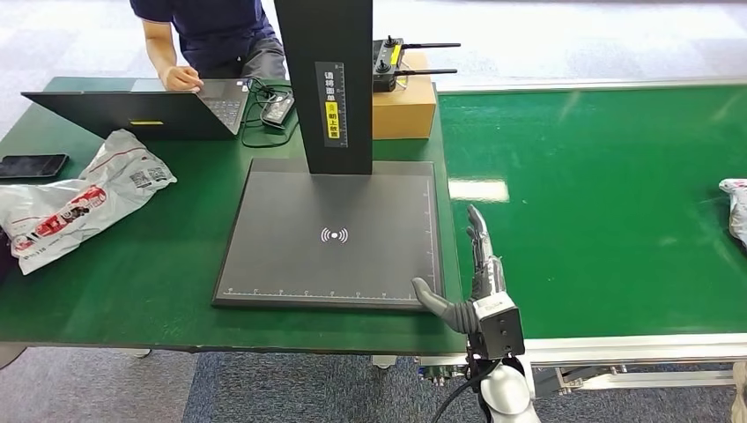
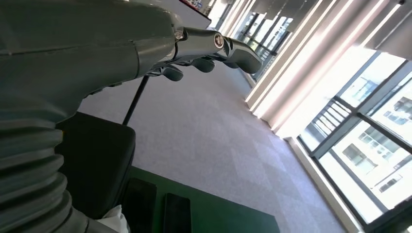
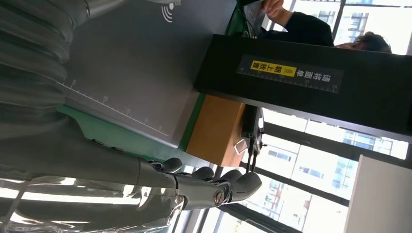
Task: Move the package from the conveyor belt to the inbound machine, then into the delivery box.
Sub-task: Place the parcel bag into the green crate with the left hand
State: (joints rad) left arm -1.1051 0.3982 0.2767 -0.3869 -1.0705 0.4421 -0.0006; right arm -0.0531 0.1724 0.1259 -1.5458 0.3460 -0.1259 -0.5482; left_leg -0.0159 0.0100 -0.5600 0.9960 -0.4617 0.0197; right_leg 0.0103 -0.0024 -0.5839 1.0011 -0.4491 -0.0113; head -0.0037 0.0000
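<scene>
1. Waiting over the conveyor belt (image 1: 608,203), at its near-left corner beside the inbound machine (image 1: 335,233), the right hand (image 1: 483,278) has its fingers (image 1: 477,231) stretched out, released, grasping nothing.
2. A package (image 1: 735,207) lies at the belt's far right edge, well apart from those fingers and off to their right; its long axis cannot be told, being cut off.
3. The right hand is nearer.
4. The left hand (image 2: 145,48) has its fingers (image 2: 204,63) stretched out, holding nothing.
5. A second grey bag (image 1: 75,201) rests on the surface's left edge.

White plastic-wrapped package (image 1: 735,210) on the green belt: cut off by the frame edge. Yellow label text (image 1: 333,113) on black column: too small for me to read.
</scene>
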